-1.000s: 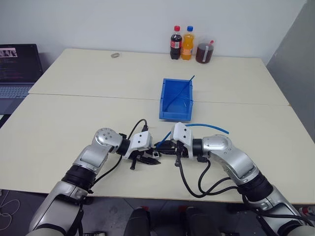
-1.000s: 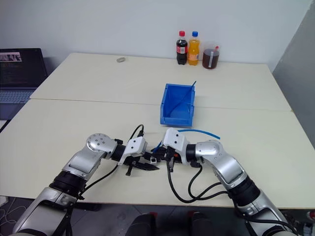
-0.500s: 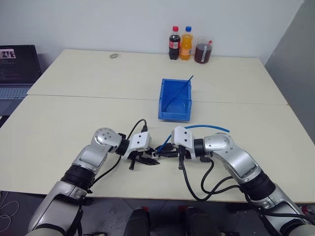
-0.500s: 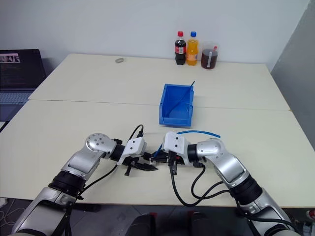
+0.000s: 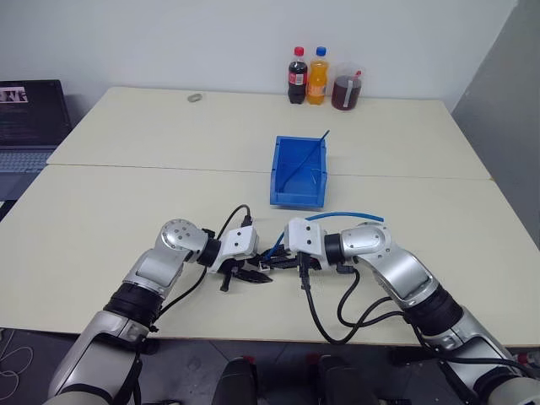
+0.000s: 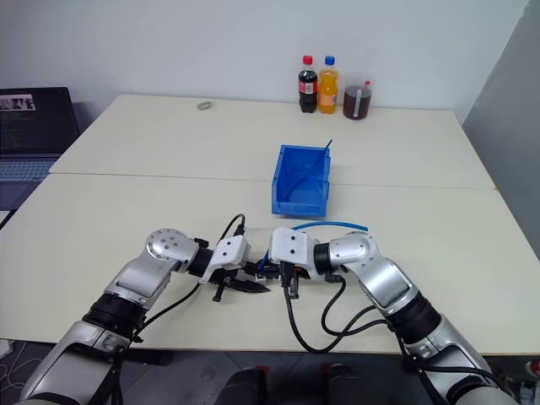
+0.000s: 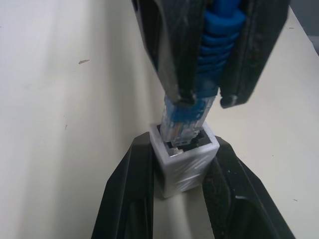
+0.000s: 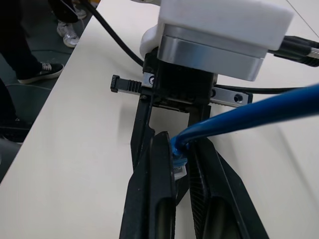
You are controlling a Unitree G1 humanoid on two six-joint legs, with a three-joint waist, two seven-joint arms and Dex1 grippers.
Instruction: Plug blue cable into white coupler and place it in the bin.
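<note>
Holding both parts low over the near edge of the table makes sense here, since the two claws need to meet nose to nose for the plug to line up. The left gripper has its two black fingers clamped narrow on the white coupler, one on each side wall, with the open socket left facing outward so nothing blocks the way in. The right gripper comes at it from the opposite side, pinched tight on the ribbed boot of the blue cable just behind the plug, which I'd guess is so the short stub past the fingertips stays stiff instead of flopping. In the left wrist view the clear plug tip sits in the mouth of the socket, looking only partly in, and I can't tell if it has latched. The rest of the cable arcs up and back over the right arm, kept loose and off to the side so it doesn't drag on the joint. The bin sits just beyond the grippers, lower front lip toward the robot, with a dark-blue strand leaning inside it, so once the plug is seated it's a short forward reach to drop the joined pair in.
</note>
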